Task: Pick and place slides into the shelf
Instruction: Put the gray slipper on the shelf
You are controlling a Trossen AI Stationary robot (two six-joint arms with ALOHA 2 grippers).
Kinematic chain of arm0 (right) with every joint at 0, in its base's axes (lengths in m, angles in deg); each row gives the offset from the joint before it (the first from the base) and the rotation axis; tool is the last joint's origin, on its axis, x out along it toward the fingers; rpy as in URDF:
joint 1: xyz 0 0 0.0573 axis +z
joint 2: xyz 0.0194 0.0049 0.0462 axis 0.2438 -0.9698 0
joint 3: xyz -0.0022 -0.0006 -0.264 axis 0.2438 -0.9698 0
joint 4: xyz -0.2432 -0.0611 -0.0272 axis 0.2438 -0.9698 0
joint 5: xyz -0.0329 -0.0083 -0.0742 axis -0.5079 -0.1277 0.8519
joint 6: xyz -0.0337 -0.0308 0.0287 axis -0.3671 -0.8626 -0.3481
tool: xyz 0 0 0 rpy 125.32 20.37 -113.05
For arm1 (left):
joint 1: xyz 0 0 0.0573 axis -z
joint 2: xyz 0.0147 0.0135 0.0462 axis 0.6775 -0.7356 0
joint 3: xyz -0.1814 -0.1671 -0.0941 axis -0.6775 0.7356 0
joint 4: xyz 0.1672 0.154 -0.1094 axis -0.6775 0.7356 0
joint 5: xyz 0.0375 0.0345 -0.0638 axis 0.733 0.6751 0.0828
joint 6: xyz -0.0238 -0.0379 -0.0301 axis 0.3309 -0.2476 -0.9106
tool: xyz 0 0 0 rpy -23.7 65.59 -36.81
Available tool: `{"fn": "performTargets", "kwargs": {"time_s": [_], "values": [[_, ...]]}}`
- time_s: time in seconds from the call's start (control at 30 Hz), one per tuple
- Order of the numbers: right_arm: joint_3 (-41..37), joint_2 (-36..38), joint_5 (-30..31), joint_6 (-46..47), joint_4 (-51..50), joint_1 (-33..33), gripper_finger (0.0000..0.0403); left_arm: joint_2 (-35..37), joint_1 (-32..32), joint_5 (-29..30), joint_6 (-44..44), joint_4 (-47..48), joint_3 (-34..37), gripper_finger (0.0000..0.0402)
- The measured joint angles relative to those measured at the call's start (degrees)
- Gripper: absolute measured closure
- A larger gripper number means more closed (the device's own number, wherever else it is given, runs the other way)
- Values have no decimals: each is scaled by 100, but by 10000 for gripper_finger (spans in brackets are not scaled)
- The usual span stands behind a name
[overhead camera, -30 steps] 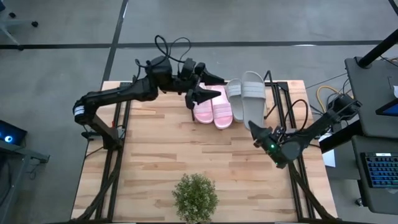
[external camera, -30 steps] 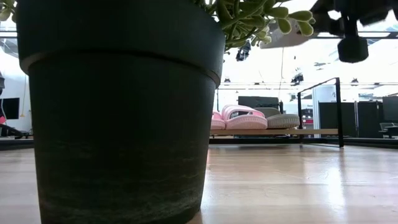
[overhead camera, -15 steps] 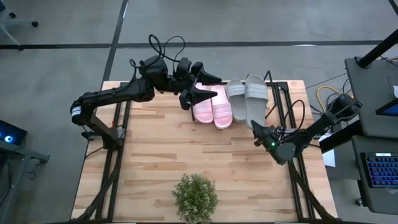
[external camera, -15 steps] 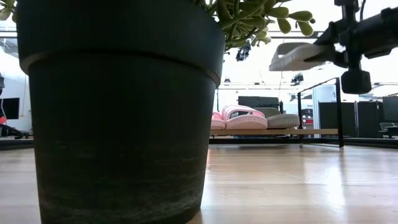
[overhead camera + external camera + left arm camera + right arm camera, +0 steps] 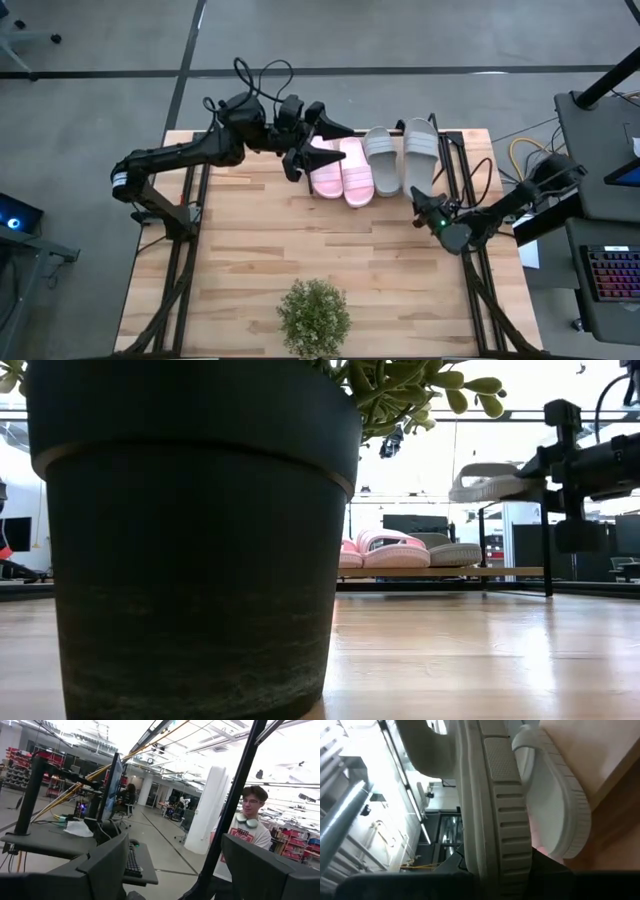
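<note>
Presently, the right end effector point(image 5: 432, 205) pinched the heel of the last grey slide point(image 5: 419, 155), carrying it clear above the shelf point(image 5: 448, 170) at the far edge of the counter point(image 5: 260, 260). Low view confirmed that the held slide point(image 5: 490, 482) hung level, sole down, above and right of the row. Three slides already sat on the shelf board: the pink pair point(image 5: 343, 170) on the left, the other grey slide point(image 5: 382, 160) touching its right side. The open slot lay to the right of that grey slide, beside the right-hand black upright.

The left end effector point(image 5: 322, 142) hovered high above the pink pair with fingers spread wide, holding nothing.

Judgement on doing the placement well:
- keep the slide parallel to its grey mate, toe towards the far side;
- lower straight down, so the edge neither rides onto the neighbour nor catches the upright;
- let the sole rest flat on the board before releasing;
- withdraw towards the near side, away from the row.

Main risk: nudging the seated grey slide sideways into the pink pair.
</note>
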Motion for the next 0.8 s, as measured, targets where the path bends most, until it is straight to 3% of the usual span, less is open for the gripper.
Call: {"fn": "performTargets", "kwargs": {"time_s": [0.27, 0.43, 0.8], "values": [[-204, 140, -659, 6, -65, -538, 352, 0, 2, 0, -2, -7, 0, 100], [-203, 170, -1418, 660, -864, -884, 352, 0, 7, 0, -4, -6, 0, 100], [-203, 291, -1486, 1465, -1842, -1137, 352, 0, 4, 0, -17, -4, 0, 100]]}}
